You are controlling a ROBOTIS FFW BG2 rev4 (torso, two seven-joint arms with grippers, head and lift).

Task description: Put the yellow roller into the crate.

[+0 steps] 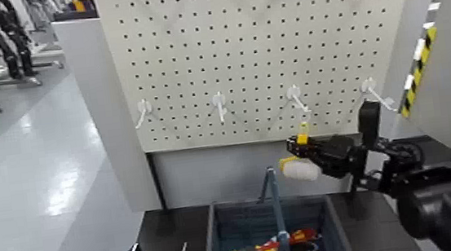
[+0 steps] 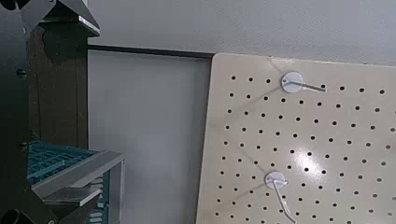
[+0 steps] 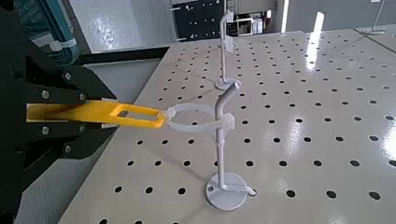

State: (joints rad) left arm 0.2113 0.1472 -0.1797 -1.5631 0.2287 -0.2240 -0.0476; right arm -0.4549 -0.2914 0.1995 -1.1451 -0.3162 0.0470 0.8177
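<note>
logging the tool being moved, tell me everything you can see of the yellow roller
The small paint roller has a slim yellow plastic-looking handle and a short, fluffy-looking white cylindrical sleeve. The black right tool is shut on the handle, holding it up in front of the cream pegboard, above the grey-blue crate. A translucent loop at the handle's end still circles a white hook.
</note>
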